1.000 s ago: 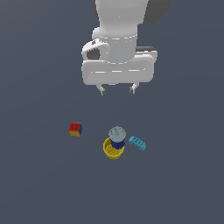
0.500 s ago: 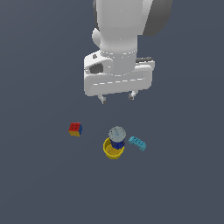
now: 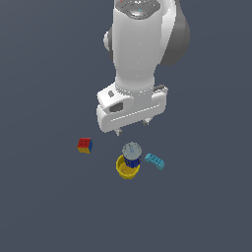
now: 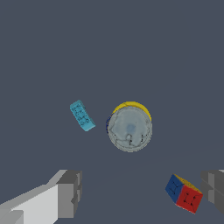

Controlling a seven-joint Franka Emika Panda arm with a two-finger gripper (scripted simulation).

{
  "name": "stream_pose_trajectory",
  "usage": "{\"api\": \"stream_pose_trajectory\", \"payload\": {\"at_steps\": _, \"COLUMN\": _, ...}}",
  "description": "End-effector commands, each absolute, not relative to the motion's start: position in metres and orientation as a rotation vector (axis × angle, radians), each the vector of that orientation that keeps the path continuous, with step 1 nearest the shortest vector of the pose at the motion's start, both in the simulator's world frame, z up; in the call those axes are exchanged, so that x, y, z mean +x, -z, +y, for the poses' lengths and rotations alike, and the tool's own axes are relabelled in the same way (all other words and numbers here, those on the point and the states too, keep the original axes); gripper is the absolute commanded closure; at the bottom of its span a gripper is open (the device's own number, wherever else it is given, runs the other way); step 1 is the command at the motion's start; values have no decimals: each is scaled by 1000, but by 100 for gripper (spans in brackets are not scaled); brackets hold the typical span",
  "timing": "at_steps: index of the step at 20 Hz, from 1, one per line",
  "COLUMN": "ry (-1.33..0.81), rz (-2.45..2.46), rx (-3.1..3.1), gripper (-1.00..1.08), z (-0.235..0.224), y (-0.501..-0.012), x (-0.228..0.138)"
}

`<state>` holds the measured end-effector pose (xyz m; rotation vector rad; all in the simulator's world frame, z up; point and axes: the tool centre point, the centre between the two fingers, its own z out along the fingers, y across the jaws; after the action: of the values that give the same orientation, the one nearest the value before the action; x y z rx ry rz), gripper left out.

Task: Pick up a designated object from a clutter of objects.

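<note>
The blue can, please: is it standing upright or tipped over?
Upright. The blue can shows its round grey lid facing up in both views, beside the yellow cup.

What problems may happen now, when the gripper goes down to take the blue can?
The blue can sits right against the yellow cup, so an open finger may strike the cup or close on both. The cyan brick lies close beside it and may get pushed. The gripper is not yet centred over the can.

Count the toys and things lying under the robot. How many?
4. A blue can in the middle, a yellow cup touching it, a cyan brick on the exterior view's right, and a puzzle cube apart on its left. Nothing seems hidden.
</note>
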<state>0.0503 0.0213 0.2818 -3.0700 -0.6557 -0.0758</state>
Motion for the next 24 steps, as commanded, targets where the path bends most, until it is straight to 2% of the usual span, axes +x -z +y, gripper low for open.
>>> {"api": "stream_pose_trajectory", "payload": {"at_steps": 1, "ry": 62, "rz": -763, "rx": -3048, "gripper": -92, "z": 22, "y": -268, "x": 56}}
{"api": "stream_pose_trajectory", "payload": {"at_steps": 13, "ry": 11, "rz": -1140, "rx": -2929, "gripper": -92, "z": 25, "y": -214, "x": 72}}
{"api": "stream_pose_trajectory", "payload": {"at_steps": 24, "ry": 0, "rz": -1216, "rx": -2897, "gripper": -92, "z": 25, "y": -201, "x": 74}}
